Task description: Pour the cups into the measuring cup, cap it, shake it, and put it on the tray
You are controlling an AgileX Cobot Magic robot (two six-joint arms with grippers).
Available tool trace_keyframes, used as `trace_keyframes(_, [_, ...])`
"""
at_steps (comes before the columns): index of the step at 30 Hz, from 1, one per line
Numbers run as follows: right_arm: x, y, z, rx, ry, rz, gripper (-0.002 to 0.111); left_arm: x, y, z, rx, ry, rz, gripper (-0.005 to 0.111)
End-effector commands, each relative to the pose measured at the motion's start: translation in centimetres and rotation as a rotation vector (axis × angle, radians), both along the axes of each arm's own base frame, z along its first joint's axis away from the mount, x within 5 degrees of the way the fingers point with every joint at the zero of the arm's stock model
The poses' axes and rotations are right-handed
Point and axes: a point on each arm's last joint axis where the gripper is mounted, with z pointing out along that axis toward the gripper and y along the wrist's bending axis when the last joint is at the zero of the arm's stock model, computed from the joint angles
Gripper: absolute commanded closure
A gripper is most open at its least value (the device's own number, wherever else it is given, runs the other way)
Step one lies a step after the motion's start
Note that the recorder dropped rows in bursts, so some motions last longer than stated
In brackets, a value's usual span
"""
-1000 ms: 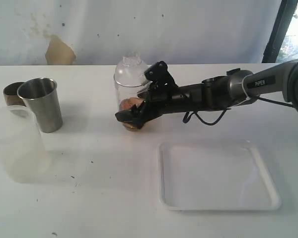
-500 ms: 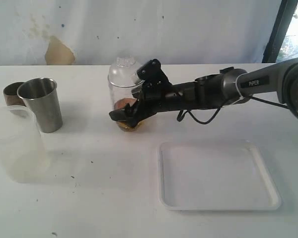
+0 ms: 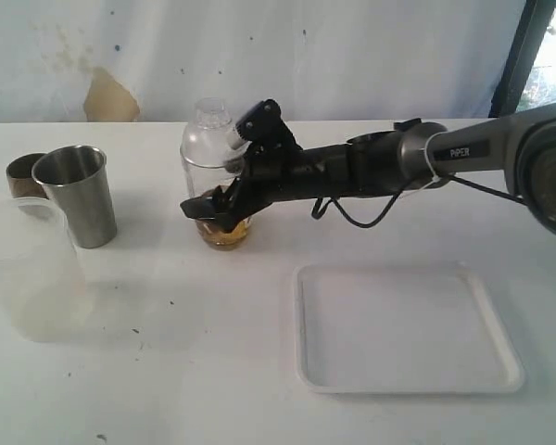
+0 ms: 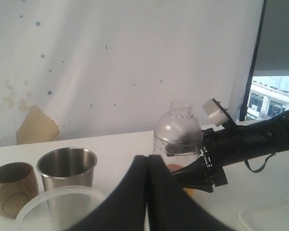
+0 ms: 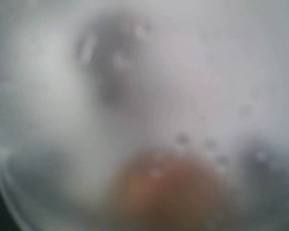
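Measuring cup (image 3: 204, 158), capped, has slid toward the steel tumbler (image 3: 76, 195) within your right gripper (image 3: 213, 211), whose jaws stand wide around its body. You're likely about to grip the cup, and the tray (image 3: 398, 387) waits well apart. Your left gripper (image 4: 147, 187) is closed and empty.

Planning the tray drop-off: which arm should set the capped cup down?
Right. Its hand is open around the measuring cup, and the tray lies on that arm's side. The left hand is shut, empty, back by the steel cup.
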Motion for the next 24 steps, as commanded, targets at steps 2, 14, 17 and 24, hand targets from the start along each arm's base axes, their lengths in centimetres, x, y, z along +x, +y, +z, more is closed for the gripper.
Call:
trace_keyframes(2, [0.2, 0.6, 0.0, -0.052, -0.028, -0.045, 0.014, -0.1, 0.4, -0.5, -0.057, -0.036, 0.036, 0.107])
trace_keyframes(14, [-0.5, 1.5, 2.3, -0.005, 0.01, -0.061, 0.108, -0.1, 0.3, -0.9, -0.007, -0.008, 0.023, 0.107])
trace_keyframes(17, [-0.6, 0.1, 5.5, 0.083, 0.029, -0.022, 0.108, -0.2, 0.3, -1.2, 0.003, 0.004, 0.02, 0.107])
trace_keyframes(24, [-3.1, -1.2, 7.5, -0.012, -0.015, 0.037, 0.108, -0.4, 0.6, -2.7, -0.007, 0.004, 0.04, 0.107])
